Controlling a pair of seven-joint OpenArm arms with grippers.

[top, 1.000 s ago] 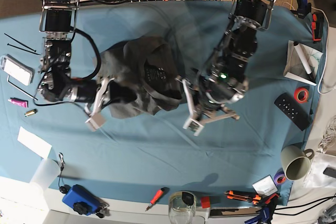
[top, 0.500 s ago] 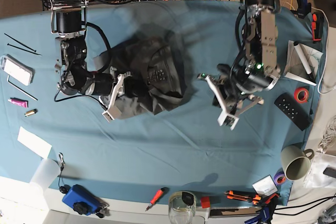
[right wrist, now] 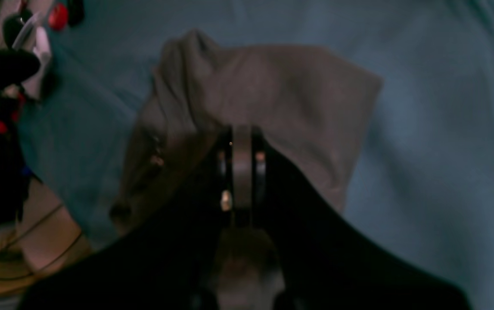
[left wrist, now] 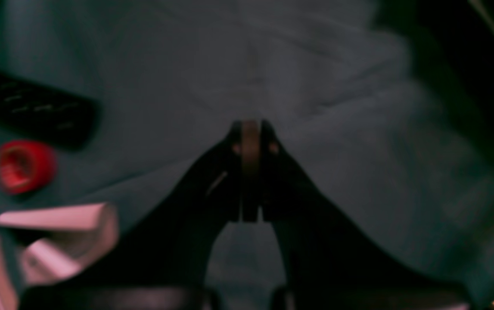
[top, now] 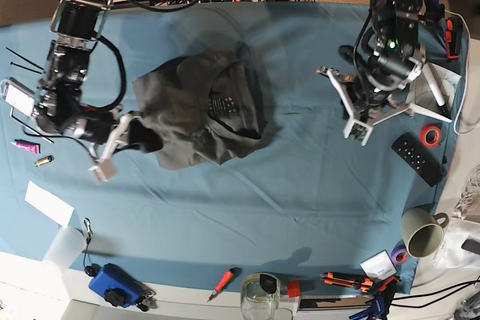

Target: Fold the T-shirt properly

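Observation:
The dark grey T-shirt (top: pixel 199 114) lies crumpled on the blue tablecloth (top: pixel 247 200), its collar label facing up. In the base view my right gripper (top: pixel 142 140) is at the shirt's lower left edge. The right wrist view shows that gripper (right wrist: pixel 241 129) shut, with the T-shirt's (right wrist: pixel 272 90) cloth lying on the table below its tips, so it holds nothing. My left gripper (left wrist: pixel 251 125) is shut and holds nothing, over bare tablecloth (left wrist: pixel 358 150). Its arm (top: pixel 386 58) stands far right of the shirt.
A black remote (top: pixel 417 158), red tape roll (top: pixel 430 136) and white paper box (top: pixel 433 88) lie right of the left arm. A mug (top: pixel 424 231) stands at the front right. A screwdriver (top: pixel 223 281), glass jar (top: pixel 259 294) and blue device (top: pixel 114 284) line the front edge.
The left arm swung right and back, away from the shirt. The right gripper moved left, and the shirt's left side stayed where it was.

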